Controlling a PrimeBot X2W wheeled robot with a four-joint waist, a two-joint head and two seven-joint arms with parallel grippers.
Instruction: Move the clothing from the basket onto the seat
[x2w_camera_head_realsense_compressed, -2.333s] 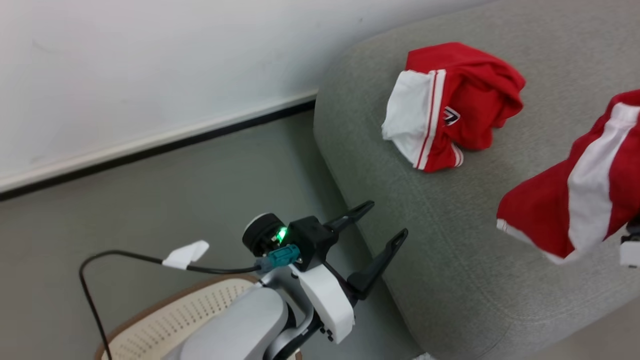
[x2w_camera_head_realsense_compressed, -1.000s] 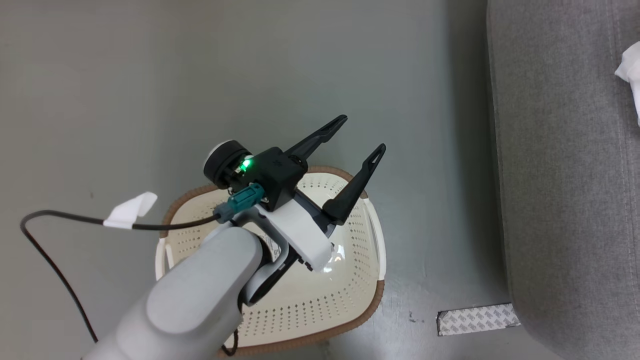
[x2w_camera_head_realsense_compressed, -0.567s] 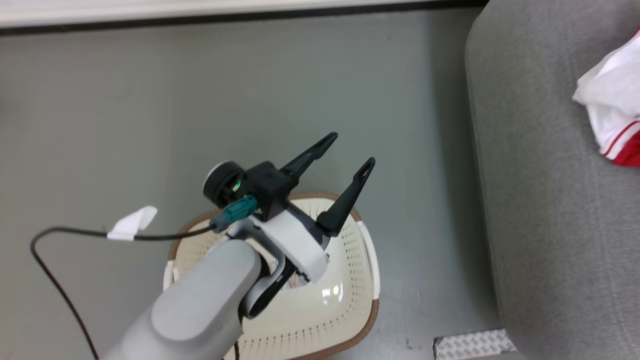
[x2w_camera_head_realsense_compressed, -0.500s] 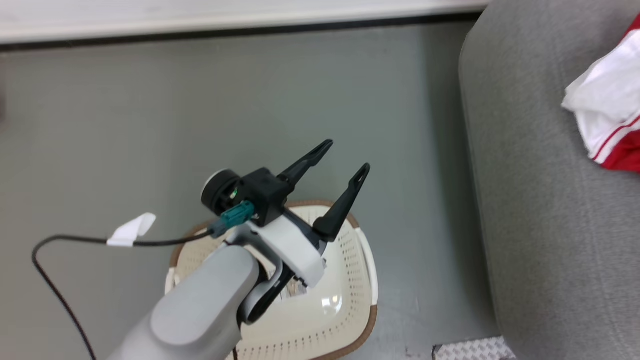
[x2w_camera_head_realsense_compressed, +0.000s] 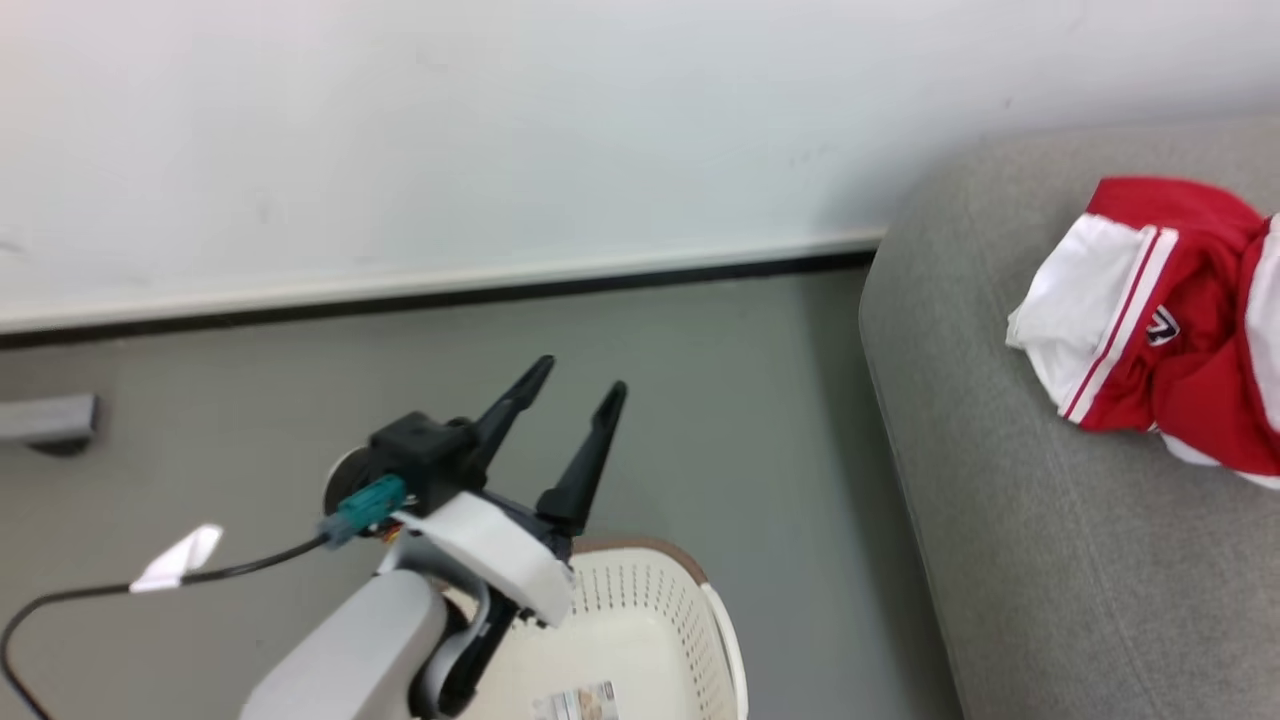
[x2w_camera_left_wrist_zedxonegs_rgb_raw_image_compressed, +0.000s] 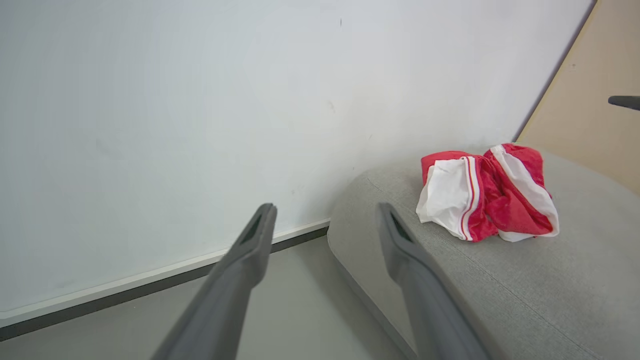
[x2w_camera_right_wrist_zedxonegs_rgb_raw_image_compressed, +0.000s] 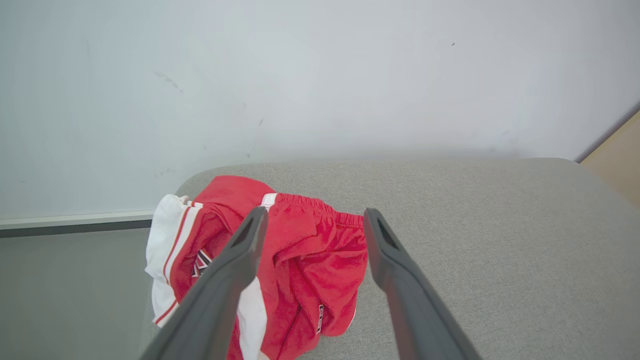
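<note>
The red sports clothing with white panels (x2w_camera_head_realsense_compressed: 1180, 370) lies bunched on the large light grey fabric seat (x2w_camera_head_realsense_compressed: 1000, 560). My right gripper (x2w_camera_right_wrist_zedxonegs_rgb_raw_image_compressed: 315, 215) is held back from it, fingers wide, empty; my left gripper (x2w_camera_head_realsense_compressed: 581, 375), likewise, over the cream perforated plastic basket (x2w_camera_head_realsense_compressed: 650, 600). I am drawing back, clear of every fold.

No legible text. On clothing (x2w_camera_head_realsense_compressed: 1200, 400), logo patch (x2w_camera_head_realsense_compressed: 1161, 325): emblem only. In basket (x2w_camera_head_realsense_compressed: 640, 592), sticker (x2w_camera_head_realsense_compressed: 573, 703): print blurred.
</note>
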